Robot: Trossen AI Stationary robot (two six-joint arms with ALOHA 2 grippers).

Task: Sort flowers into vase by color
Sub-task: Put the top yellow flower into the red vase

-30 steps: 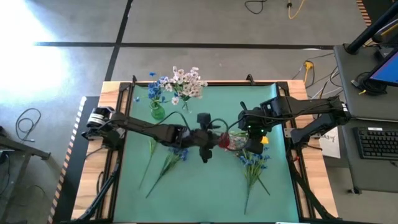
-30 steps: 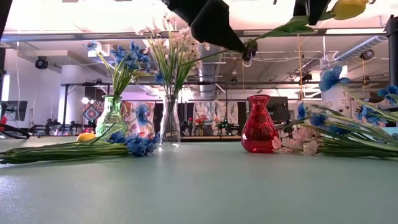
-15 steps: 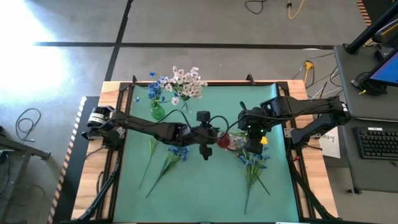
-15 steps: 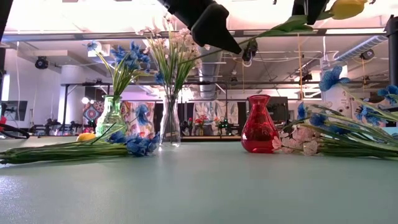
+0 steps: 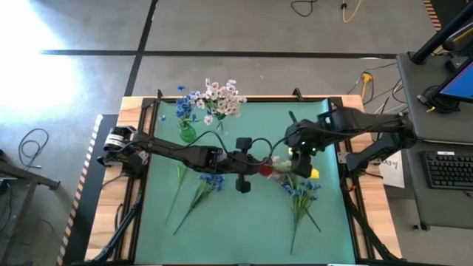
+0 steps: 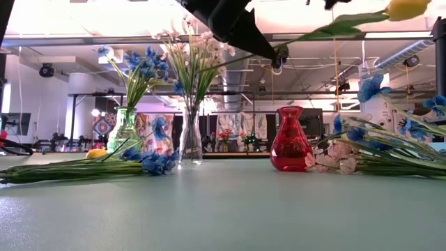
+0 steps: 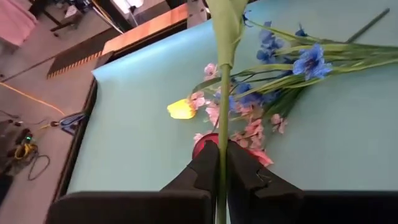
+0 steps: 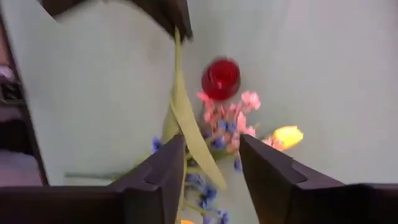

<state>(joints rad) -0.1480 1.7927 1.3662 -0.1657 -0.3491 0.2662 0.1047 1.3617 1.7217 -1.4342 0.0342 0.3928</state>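
Green matting [image 5: 244,229] covers the table under both arms, with loose stems at its near edge: blue flowers [image 5: 205,186] toward the near left, a blue and pink bunch [image 5: 299,193] toward the near right. Mid-surface, the left gripper [image 7: 222,163] is clamped tight on the stalk of a yellow tulip [image 6: 406,8], holding it level above the red vase [image 6: 290,140]. Just past it the right gripper [image 8: 209,163] has its fingers spread either side of the same stalk, no longer pinching. Toward the far left corner stand a green vase [image 5: 187,133] of blue blooms and a clear vase [image 6: 190,135] of pale sprays.

Likely trouble: held at one end only, the long stem could sag or swing, so the cut end misses the narrow red neck, or a leaf snags the right fingers as they draw off. A knock could tip the vase into the pink blossoms touching it.

From above, the arms hide only part of the red vase. Another yellow bud [image 7: 181,110] lies beside it; its stalk is lost among the bunch. At table height the grippers are cut off at the frame's upper edge
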